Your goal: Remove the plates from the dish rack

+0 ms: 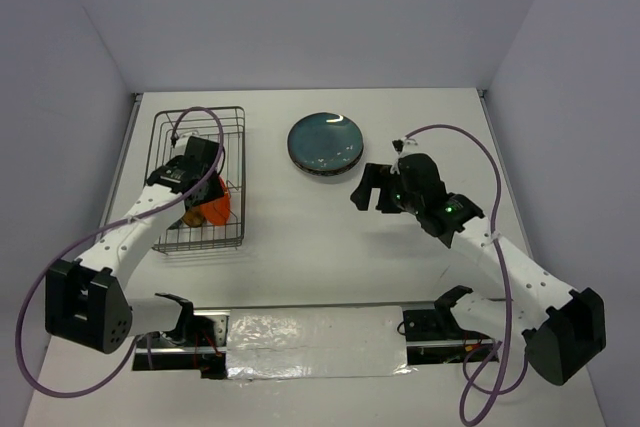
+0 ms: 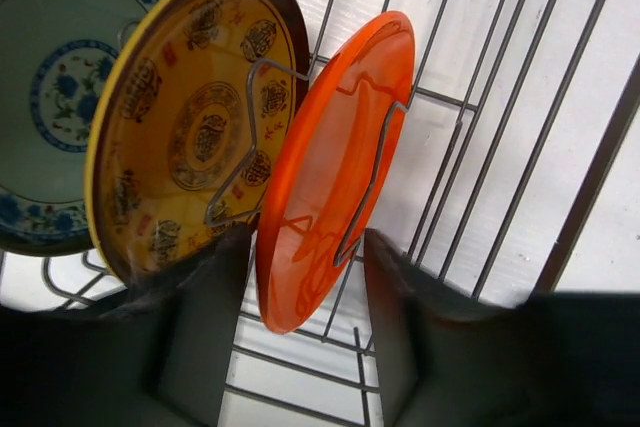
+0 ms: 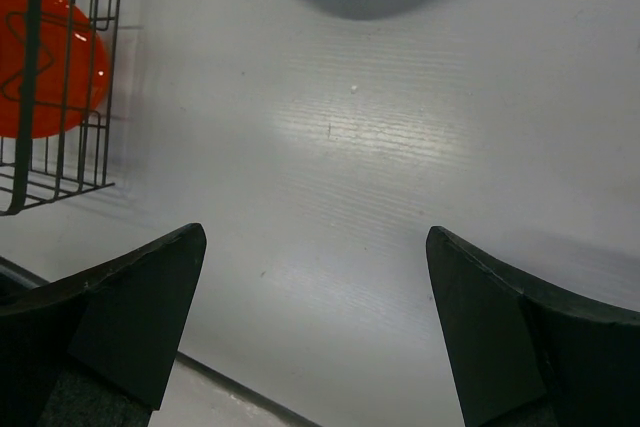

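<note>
The dish rack (image 1: 243, 177) sits on the left part of the white surface (image 1: 300, 267). The left gripper (image 1: 200, 187) reaches down into it. In the left wrist view, its two dark fingers (image 2: 205, 337) flank the lower rim of the small orange plate (image 2: 335, 167), which stands on edge, tilted against a wire divider. The jaws are drawn partway in around that rim, and it cannot be told whether they press on it. Just beside the orange plate stands a yellow plate (image 2: 195, 117) with reddish medallions, and behind that a white-and-blue patterned plate (image 2: 50, 97), both upright in the rack. The large dark teal plate (image 1: 325, 140) lies flat on the surface to the right of the rack, well apart from it. The right gripper (image 1: 370, 192) hovers near this plate with its jaws spread wide and nothing between them, only bare surface below.
</note>
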`<act>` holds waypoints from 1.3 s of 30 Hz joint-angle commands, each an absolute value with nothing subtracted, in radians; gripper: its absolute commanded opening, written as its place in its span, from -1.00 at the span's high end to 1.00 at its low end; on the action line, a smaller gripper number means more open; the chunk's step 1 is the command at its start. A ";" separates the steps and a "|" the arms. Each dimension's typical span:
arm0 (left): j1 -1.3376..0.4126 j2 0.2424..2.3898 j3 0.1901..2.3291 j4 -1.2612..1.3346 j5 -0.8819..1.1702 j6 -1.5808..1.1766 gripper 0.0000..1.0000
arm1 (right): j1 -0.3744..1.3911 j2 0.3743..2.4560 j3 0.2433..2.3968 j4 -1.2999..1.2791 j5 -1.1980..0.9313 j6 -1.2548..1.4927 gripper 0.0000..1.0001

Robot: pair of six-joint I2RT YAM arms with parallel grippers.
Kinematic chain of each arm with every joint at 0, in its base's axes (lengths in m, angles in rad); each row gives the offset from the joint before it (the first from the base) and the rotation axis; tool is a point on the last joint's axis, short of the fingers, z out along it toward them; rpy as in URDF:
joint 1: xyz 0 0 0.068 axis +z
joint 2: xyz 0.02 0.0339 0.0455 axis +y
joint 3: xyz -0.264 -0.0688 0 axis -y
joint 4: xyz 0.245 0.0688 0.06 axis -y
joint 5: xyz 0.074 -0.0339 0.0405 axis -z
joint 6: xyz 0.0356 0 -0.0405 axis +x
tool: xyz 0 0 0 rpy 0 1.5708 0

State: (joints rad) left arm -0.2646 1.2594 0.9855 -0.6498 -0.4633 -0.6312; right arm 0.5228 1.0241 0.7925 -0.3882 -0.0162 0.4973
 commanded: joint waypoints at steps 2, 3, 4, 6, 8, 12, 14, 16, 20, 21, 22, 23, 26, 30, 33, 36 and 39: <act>-0.265 1.258 0.940 -0.588 -0.457 -0.661 0.08 | 0.537 0.962 0.793 -0.333 -0.015 0.499 -0.96; -0.265 1.253 0.939 -0.588 -0.456 -0.661 0.17 | 0.537 0.956 0.790 -0.333 -0.014 0.502 -0.96; -0.265 1.253 0.937 -0.588 -0.454 -0.660 0.34 | 0.538 0.950 0.788 -0.334 -0.014 0.503 -0.96; -0.265 1.253 0.940 -0.589 -0.451 -0.657 0.50 | 0.540 0.934 0.784 -0.333 -0.018 0.512 -0.96; -0.264 1.250 0.951 -0.601 -0.453 -0.647 0.71 | 0.545 0.924 0.779 -0.331 -0.020 0.522 -0.96; -0.281 1.243 0.986 -0.643 -0.492 -0.638 0.97 | 0.549 0.897 0.769 -0.328 -0.020 0.532 -0.96; -0.291 1.243 1.025 -0.685 -0.529 -0.629 1.00 | 0.551 0.896 0.764 -0.324 -0.025 0.537 -0.96; -0.296 1.243 1.061 -0.708 -0.544 -0.609 1.00 | 0.554 0.896 0.761 -0.318 -0.031 0.545 -0.96; -0.298 1.238 1.130 -0.748 -0.546 -0.524 1.00 | 0.557 0.891 0.744 -0.299 -0.049 0.561 -0.97; -0.298 1.238 1.147 -0.758 -0.545 -0.503 1.00 | 0.560 0.890 0.742 -0.298 -0.052 0.564 -0.97; -0.299 1.239 1.190 -0.799 -0.549 -0.483 1.00 | 0.560 0.885 0.742 -0.298 -0.052 0.568 -0.97; -0.299 1.242 1.215 -0.820 -0.555 -0.447 1.00 | 0.560 0.884 0.742 -0.299 -0.051 0.569 -0.97; -0.311 1.223 1.310 -0.918 -0.604 -0.430 1.00 | 0.563 0.877 0.745 -0.292 -0.052 0.577 -0.98; -0.322 1.129 1.413 -0.956 -0.545 -0.439 1.00 | 0.565 0.880 0.712 -0.184 -0.156 0.606 -1.00; -0.324 1.022 1.414 -0.902 -0.358 -0.446 1.00 | 0.575 0.897 0.648 0.053 -0.343 0.668 -0.99; -0.324 0.910 1.337 -0.775 -0.100 -0.471 1.00 | 0.612 0.948 0.614 0.285 -0.422 0.741 -1.00; -0.324 0.815 1.217 -0.621 0.106 -0.534 1.00 | 0.670 0.998 0.640 0.400 -0.411 0.761 -1.00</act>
State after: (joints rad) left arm -0.3191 0.8520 1.3064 -0.8032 -0.1905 -0.4789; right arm 0.6228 0.9657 0.6201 0.1268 -0.3286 0.7029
